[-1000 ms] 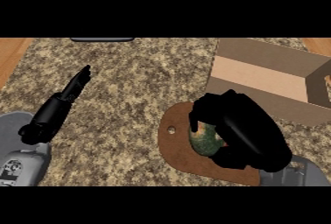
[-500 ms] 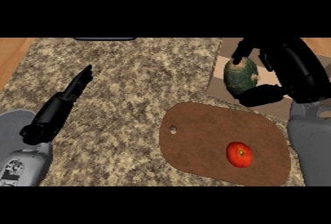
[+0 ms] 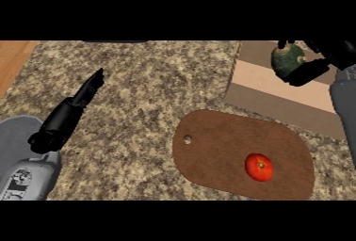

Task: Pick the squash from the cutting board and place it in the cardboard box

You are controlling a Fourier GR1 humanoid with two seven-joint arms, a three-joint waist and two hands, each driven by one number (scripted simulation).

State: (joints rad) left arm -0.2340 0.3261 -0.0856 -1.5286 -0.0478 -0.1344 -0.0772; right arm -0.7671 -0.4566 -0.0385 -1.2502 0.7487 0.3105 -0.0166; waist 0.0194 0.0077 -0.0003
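Head view shows the black right hand (image 3: pixel 327 56) at the upper right of the frame, its fingers curled round the dark green round squash (image 3: pixel 287 59), which it holds above the open brown cardboard box (image 3: pixel 278 94) lying under it. The squash is off the brown rounded cutting board (image 3: pixel 222 146) at lower centre-right, so the pick looks done and the carry has reached the box. What seems left is to lower it and let go; I cannot tell whether it touches the box floor. A small red tomato (image 3: pixel 259 167) lies alone on the board. Well apart, at the left, the black left hand (image 3: pixel 69 115) rests with straight fingers over the speckled stone tabletop (image 3: pixel 153 84), holding nothing.
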